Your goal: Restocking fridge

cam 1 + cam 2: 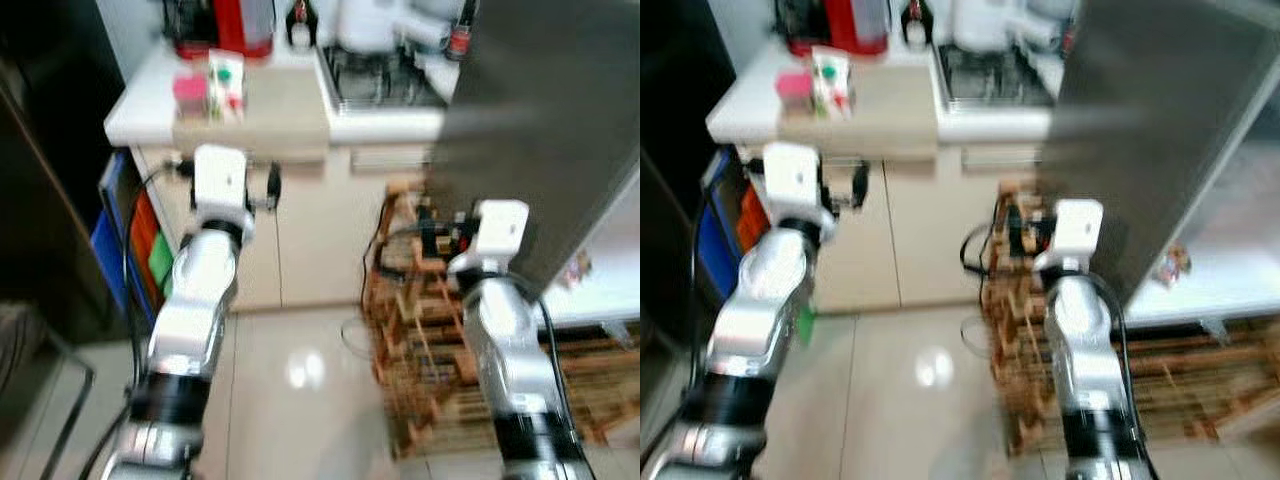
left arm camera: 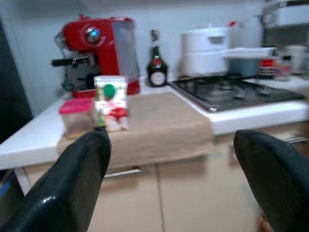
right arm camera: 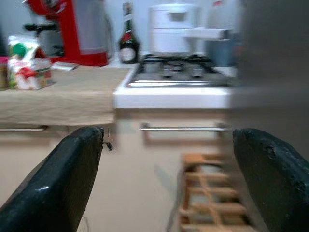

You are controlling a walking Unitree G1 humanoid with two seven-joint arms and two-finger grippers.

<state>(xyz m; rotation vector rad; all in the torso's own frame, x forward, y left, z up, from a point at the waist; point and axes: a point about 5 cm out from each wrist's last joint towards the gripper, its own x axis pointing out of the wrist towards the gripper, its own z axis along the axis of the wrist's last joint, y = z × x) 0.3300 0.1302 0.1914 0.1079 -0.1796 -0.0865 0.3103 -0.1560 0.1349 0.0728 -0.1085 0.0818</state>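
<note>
A white carton with a green cap (image 1: pixel 226 88) stands on a beige mat (image 1: pixel 270 115) on the white counter, and a pink-lidded container (image 1: pixel 190 97) stands close beside it. My left gripper (image 2: pixel 174 140) is raised in front of the cabinet below the counter. It is open and holds nothing, and the carton (image 2: pixel 110 102) lies ahead of it. My right gripper (image 3: pixel 169 136) is also open and holds nothing. It is held before the cabinet next to the grey fridge door (image 1: pixel 540 130), which stands open on the right. A pale fridge shelf (image 1: pixel 1230 270) shows behind the door.
A red coffee machine (image 2: pixel 96 53), a dark bottle (image 2: pixel 156 67), a gas hob (image 2: pixel 231 89) and a white pot (image 2: pixel 205 50) sit at the back of the counter. A wooden rack (image 1: pixel 440 350) stands on the floor by the fridge. Blue, orange and green boards stand at the left.
</note>
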